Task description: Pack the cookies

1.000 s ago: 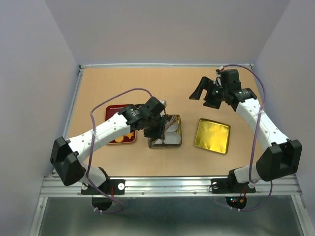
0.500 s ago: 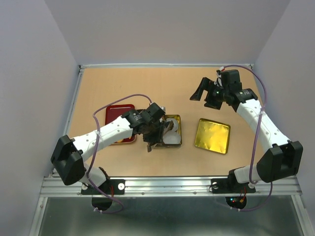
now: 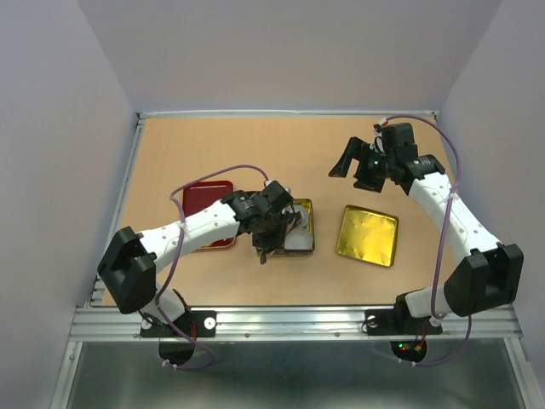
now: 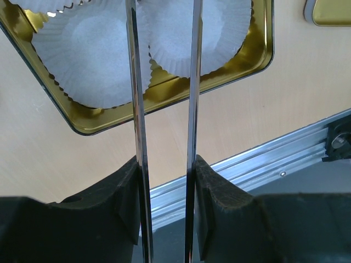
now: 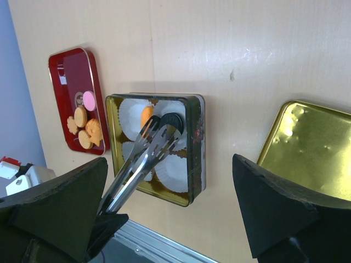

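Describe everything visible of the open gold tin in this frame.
The gold tin is square with rounded corners, made of shiny metal, gold inside with darker mirror-like walls. It sits open and flat on the table, between the red tray and the gold lid, touching neither. White pleated paper cups line it; one holds an orange cookie, another a dark cookie. Metal tongs gripped by the left end effector reach over it, tips at the dark cookie.

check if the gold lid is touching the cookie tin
Apart. The top view shows a strip of bare table between the right wall of the tin and the lid.
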You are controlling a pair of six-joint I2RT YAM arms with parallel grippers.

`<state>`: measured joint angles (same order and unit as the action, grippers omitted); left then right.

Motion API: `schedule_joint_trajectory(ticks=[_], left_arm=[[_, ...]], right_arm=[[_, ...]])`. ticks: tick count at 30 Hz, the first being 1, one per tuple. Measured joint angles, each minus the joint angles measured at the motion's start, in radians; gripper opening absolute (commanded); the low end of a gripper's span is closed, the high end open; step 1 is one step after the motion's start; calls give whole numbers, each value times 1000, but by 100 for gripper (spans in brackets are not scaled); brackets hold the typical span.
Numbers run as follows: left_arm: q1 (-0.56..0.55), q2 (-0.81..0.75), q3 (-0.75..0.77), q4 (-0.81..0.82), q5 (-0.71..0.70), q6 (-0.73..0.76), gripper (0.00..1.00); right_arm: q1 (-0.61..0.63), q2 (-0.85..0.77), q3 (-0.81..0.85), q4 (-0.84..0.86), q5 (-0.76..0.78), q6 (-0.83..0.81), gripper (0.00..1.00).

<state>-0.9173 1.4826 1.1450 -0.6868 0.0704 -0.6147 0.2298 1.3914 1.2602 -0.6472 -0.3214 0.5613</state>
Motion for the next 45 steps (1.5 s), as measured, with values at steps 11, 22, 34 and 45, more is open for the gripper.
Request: schedule_joint_trajectory(ticks=[11, 22, 34, 45], left_arm=[[0, 1, 25, -14, -31, -8, 52], [-5, 1, 36, -16, -39, -8, 56], [0, -29, 208, -135, -137, -27, 60], [261, -414, -74, -258, -205, -41, 60]], right_arm=[[0, 0, 0, 0, 0, -1, 100], [0, 0, 0, 0, 0, -8, 100], [-1, -2, -35, -2, 0, -8, 100], [-1, -5, -80, 4, -13, -7, 100]])
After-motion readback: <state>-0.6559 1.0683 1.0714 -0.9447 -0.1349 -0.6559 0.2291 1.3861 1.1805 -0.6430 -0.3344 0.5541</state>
